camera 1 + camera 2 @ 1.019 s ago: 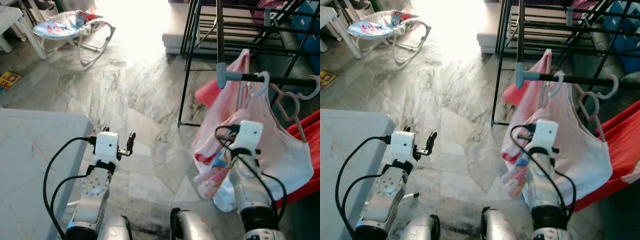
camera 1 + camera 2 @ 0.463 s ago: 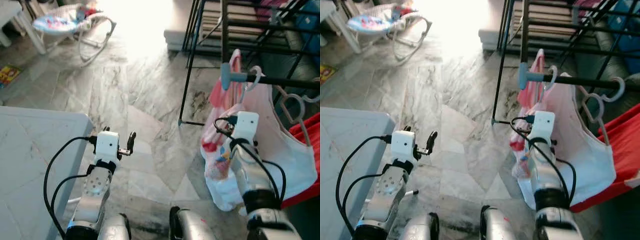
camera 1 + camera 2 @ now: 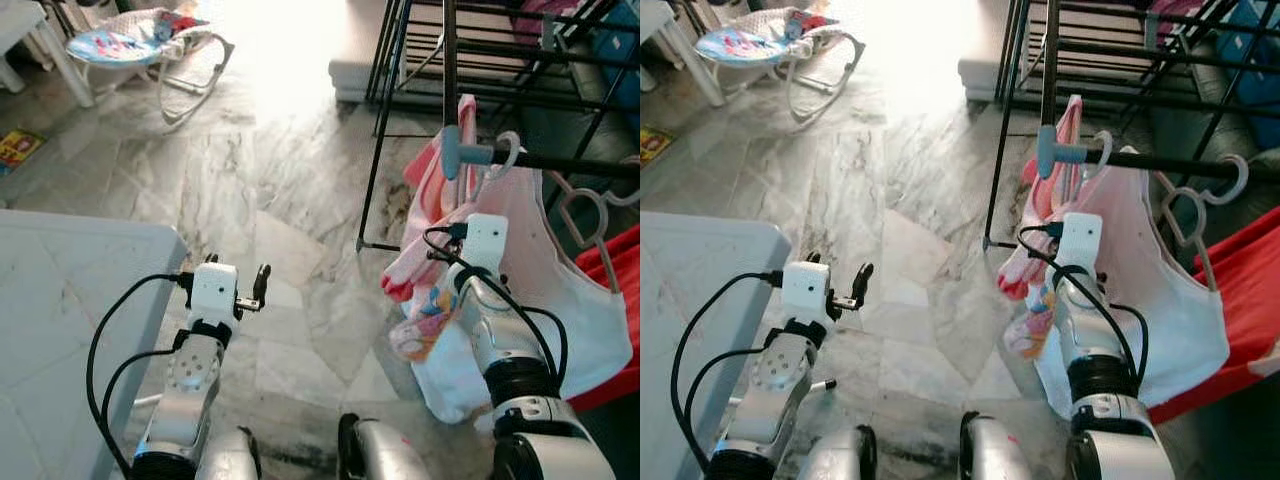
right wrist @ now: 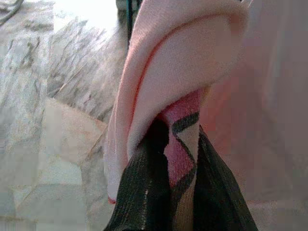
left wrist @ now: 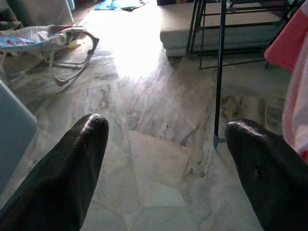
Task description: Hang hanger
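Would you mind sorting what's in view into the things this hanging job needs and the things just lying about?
For the job:
- pink garment, pinched in the right gripper
- white hanger hooked on the rack's rail
- drying rack

Lying about:
- baby bouncer
- grey table
- left gripper, open and idle

right gripper (image 4: 180, 192) pinches a pink garment (image 4: 183, 62) above marble floor (image 4: 43, 120).

Both arms are silver metal, jointed in rounded segments, each ending in a white boxy wrist block with looping black cables plugged into it. The left tool (image 3: 262, 284) and the right tool (image 4: 177, 192) each carry two long black fingers — glossy, rounded at the tips. Behind the left tool, the forearm shell shows a ring of small holes.
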Available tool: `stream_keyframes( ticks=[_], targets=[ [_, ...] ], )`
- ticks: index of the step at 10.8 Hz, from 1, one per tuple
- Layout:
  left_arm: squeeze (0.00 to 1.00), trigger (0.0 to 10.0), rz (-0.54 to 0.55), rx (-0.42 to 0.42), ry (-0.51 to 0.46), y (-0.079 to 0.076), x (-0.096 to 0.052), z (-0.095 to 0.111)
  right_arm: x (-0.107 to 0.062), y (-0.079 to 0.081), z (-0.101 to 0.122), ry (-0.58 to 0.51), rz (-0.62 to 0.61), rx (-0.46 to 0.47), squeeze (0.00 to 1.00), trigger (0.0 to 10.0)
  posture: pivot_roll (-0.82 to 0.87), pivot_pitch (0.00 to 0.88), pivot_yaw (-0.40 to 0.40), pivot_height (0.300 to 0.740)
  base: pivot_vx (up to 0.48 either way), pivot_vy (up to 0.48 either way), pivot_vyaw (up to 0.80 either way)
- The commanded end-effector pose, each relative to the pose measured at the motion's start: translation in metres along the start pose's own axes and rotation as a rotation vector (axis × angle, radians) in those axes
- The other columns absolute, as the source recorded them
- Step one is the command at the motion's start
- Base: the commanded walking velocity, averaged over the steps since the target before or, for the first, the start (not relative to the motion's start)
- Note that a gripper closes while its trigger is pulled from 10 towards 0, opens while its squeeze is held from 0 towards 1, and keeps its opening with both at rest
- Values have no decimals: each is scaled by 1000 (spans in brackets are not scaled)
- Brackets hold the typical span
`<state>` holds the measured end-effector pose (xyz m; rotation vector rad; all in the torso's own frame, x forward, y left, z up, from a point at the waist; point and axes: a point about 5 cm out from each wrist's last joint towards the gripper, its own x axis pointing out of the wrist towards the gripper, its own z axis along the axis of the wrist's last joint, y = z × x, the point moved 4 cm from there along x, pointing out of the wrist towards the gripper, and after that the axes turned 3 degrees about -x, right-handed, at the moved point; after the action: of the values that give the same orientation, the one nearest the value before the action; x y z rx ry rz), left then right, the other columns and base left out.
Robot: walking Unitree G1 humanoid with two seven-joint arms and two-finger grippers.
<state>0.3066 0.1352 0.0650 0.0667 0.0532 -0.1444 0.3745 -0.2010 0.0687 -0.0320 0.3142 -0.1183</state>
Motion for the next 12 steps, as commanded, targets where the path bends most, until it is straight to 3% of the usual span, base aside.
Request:
stream_keyframes(
  ticks=[1, 4, 6, 7, 9, 12],
  targets=[
    [0, 10000, 4, 3, 26, 1, -3, -6, -2, 3, -21, 83, 32, -17, 0, 10000, 52, 177, -24, 740, 0, 0, 0],
    [0, 10000, 2, 7, 31, 0, -3, -7, -7, 12, -29, 98, 90, -10, 0, 10000, 48, 181, -20, 740, 0, 0, 0],
    [0, 10000, -1, 8, 32, -1, -3, -7, -10, 11, -35, 110, 82, -13, 0, 10000, 47, 181, -19, 740, 0, 0, 0],
    [0, 10000, -2, 8, 32, -1, -2, -7, -13, 11, -40, 115, 92, -14, 1000, 10000, 44, 181, -20, 740, 0, 0, 0],
    [0, 10000, -2, 5, 41, -2, -4, -9, -15, 9, -40, 90, 86, -45, 1000, 10000, 38, 181, -20, 740, 0, 0, 0],
    [0, 10000, -9, 7, 54, -3, -6, -14, -17, 5, -21, -16, 77, -19, 1000, 10000, 28, 174, -24, 740, 0, 0, 0]
  ],
)
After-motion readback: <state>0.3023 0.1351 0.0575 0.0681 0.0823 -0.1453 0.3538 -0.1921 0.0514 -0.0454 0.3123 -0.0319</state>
